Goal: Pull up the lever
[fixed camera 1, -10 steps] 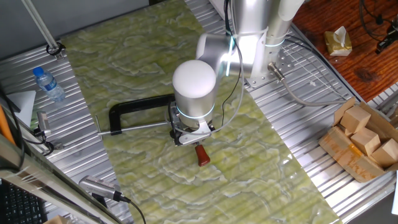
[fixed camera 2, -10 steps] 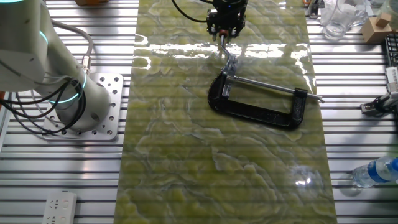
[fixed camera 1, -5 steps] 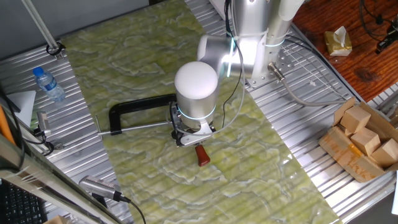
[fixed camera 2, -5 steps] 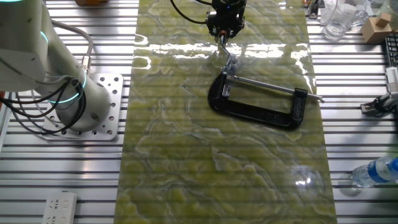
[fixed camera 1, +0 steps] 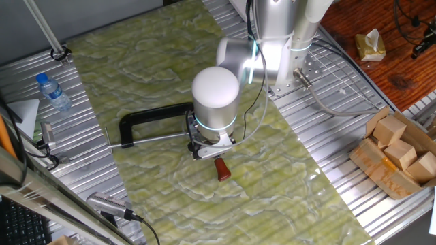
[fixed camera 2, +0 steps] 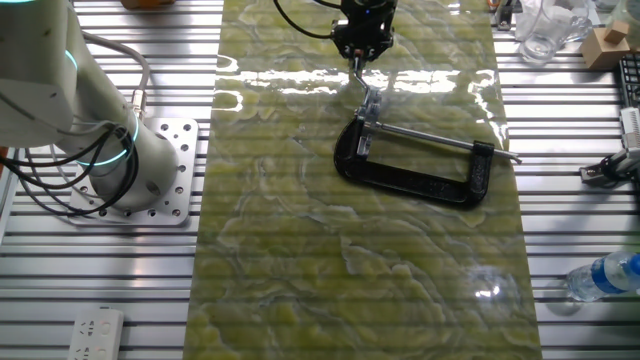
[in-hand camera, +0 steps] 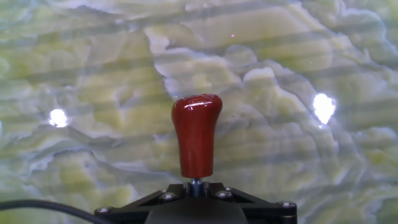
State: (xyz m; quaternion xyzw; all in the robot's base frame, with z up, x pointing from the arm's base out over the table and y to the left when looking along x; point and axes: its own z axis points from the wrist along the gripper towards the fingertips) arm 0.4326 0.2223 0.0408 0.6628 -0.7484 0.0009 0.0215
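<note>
Nothing has shifted measurably since the earlier frames: arm, clamp and knob hold the same positions in both fixed views.

Left to right in one fixed view: a water bottle [fixed camera 1: 52,91] stands on the ribbed metal desk [fixed camera 1: 88,177], well apart from the jaws. The black C-shaped clamp [fixed camera 1: 151,114] lies flat on the green marbled mat [fixed camera 1: 136,61], its long silver rod [fixed camera 1: 146,139] running toward the jaws. The gripper [fixed camera 1: 208,148] stands over the clamp's end, with the arm's white round housing [fixed camera 1: 215,92] directly above it. The lever [fixed camera 1: 222,169] projects out from under the jaws, its dark-red knob resting low against the mat. Wooden blocks [fixed camera 1: 398,146] sit in a tray at the far right, well apart.

In the other fixed view the gripper [fixed camera 2: 361,40] stands at the far edge of the mat [fixed camera 2: 300,260], with the lever's thin silver arm [fixed camera 2: 370,95] running from just below the jaws to the clamp [fixed camera 2: 415,175].

In the hand view the knob [in-hand camera: 196,142] stands centred just ahead of the black gripper body [in-hand camera: 196,208], its thin stem entering that body. The jaws are closed on the lever's stem.
</note>
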